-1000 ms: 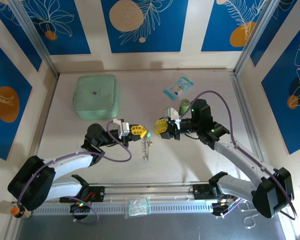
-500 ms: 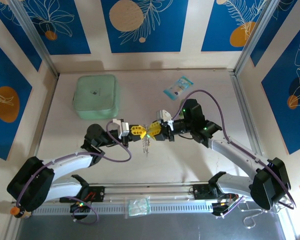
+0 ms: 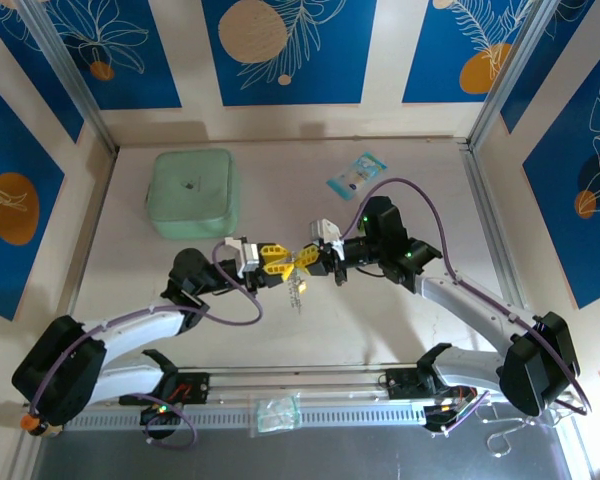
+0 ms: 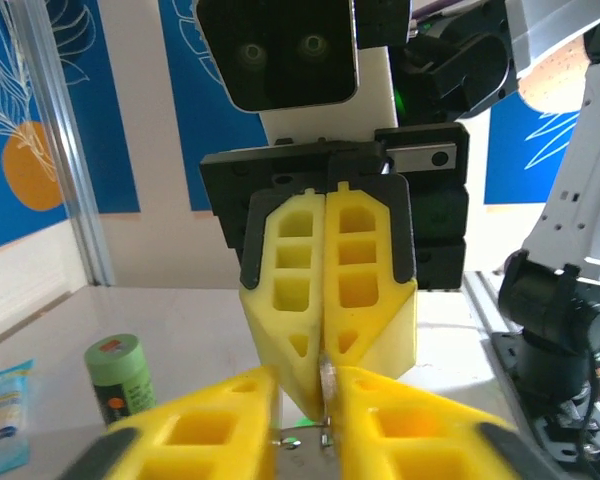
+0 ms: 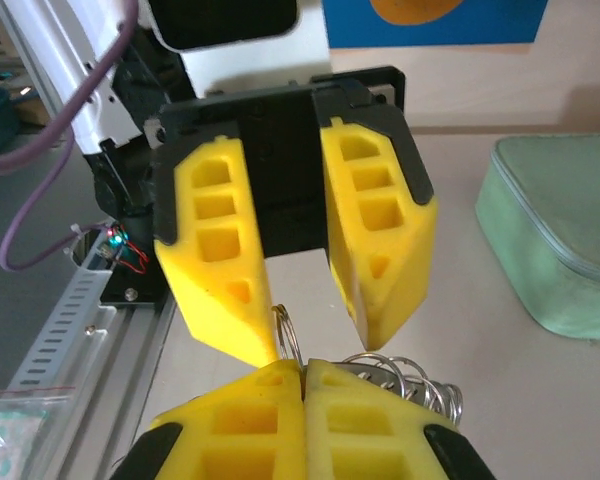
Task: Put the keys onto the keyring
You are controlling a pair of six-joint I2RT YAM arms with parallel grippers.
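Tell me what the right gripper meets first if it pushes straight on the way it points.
The left gripper: its open fingers face the right gripper tip to tip, straddling the wire of the keyring that the right one pinches. Depth is unclear, but the gap looks very small.

Saw left gripper (image 3: pixel 290 266) and right gripper (image 3: pixel 307 264) tip to tip mid-table, keyring (image 5: pixel 410 381) between; pouch (image 3: pixel 192 193) behind left, packet (image 3: pixel 358 175) behind right.

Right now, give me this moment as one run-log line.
left gripper: open, jaws either side of keyring | right gripper: shut on keyring wire | grippers: tip to tip
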